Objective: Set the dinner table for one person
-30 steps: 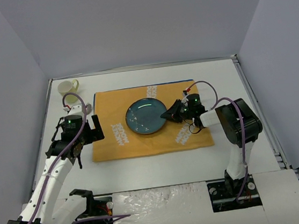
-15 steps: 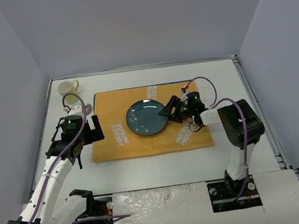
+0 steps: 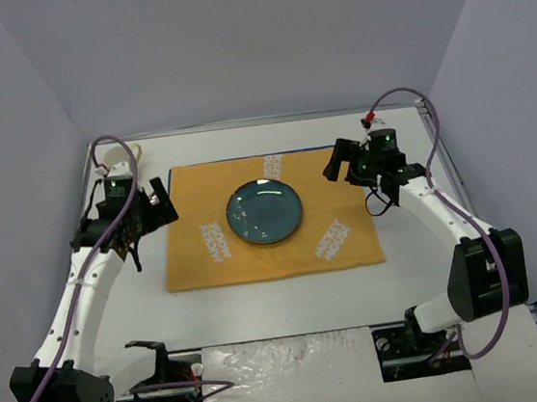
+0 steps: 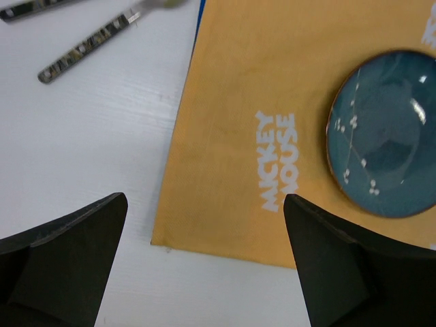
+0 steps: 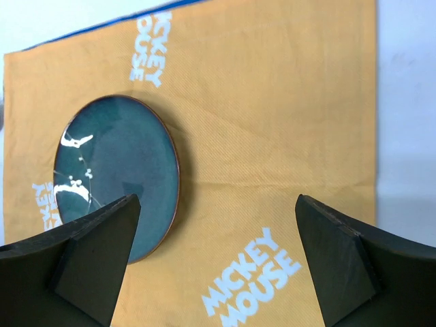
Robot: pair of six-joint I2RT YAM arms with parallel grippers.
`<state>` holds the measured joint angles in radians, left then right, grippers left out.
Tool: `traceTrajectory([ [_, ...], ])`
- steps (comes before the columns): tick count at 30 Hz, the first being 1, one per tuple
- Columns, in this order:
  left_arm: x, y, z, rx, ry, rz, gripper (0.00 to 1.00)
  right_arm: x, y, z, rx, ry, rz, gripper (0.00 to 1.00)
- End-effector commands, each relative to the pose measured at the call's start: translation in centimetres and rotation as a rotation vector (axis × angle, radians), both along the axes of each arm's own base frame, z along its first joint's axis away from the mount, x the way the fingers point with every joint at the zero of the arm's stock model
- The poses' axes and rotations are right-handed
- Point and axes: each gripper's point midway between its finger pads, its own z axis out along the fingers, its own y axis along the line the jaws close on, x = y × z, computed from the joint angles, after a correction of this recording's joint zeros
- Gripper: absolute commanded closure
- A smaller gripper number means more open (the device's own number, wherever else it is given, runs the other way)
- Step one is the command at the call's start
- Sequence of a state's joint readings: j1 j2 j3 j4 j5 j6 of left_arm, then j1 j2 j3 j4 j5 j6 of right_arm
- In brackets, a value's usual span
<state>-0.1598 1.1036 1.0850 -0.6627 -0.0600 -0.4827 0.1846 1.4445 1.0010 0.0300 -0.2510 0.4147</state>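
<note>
**One plate (image 3: 264, 212) placed; utensils (image 4: 88, 46) next**

Resting centred on the orange placemat (image 3: 208, 266), mid dinner table (image 3: 280, 301). Splayed wide and empty: left gripper (image 4: 204, 208), right gripper (image 5: 216, 201), over opposite mat ends. Probably next: reach past the left edge, pinch one slim handle.

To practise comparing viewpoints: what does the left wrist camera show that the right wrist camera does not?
Only the left wrist: two cutlery handles on the bare table, left of the placemat. Only the right wrist: the placemat's right edge, with table beyond. Both: the blue plate on the orange placemat, off to one side.
</note>
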Motion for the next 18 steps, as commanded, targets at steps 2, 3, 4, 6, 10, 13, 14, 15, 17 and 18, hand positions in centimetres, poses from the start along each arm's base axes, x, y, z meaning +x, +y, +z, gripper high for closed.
traceTrajectory([
  [2, 4.1, 3.3, 5.3, 0.016, -0.097, 0.119, 0.03, -1.8, -1.8, 7.1, -0.171, -0.19, 0.033, 0.0],
  [3, 5.0, 4.1, 5.9, 0.024, -0.105, 0.135, 0.03, -2.2, -1.6, 8.0, -0.173, -0.219, 0.044, 0.0],
  [4, 5.8, 4.9, 6.5, 0.031, -0.112, 0.151, 0.03, -2.5, -1.5, 8.9, -0.174, -0.246, 0.053, 0.0],
  [6, 7.6, 6.5, 7.2, 0.042, -0.122, 0.175, 0.03, -2.9, -1.3, 10.4, -0.179, -0.29, 0.066, 0.0],
  [10, 11.5, 10.6, 7.8, 0.061, -0.131, 0.231, 0.03, -3.2, -0.9, 12.3, -0.174, -0.344, 0.094, 0.0],
  [13, 14.4, 13.1, 7.3, 0.057, -0.12, 0.286, 0.03, -3.1, -0.5, 12.6, -0.169, -0.365, 0.119, 0.0],
  [14, 15.4, 13.9, 7.0, 0.054, -0.113, 0.302, 0.03, -3.0, -0.4, 12.5, -0.169, -0.368, 0.124, 0.0],
  [15, 16.4, 14.8, 6.7, 0.049, -0.106, 0.319, 0.03, -2.9, -0.4, 12.2, -0.173, -0.362, 0.123, 0.0],
  [17, 17.8, 15.9, 5.8, 0.041, -0.086, 0.341, 0.03, -2.8, -0.2, 12.0, -0.175, -0.357, 0.136, 0.0],
  [18, 18.7, 16.3, 5.3, 0.037, -0.087, 0.347, 0.03, -2.9, -0.1, 11.7, -0.178, -0.355, 0.151, 0.0],
])
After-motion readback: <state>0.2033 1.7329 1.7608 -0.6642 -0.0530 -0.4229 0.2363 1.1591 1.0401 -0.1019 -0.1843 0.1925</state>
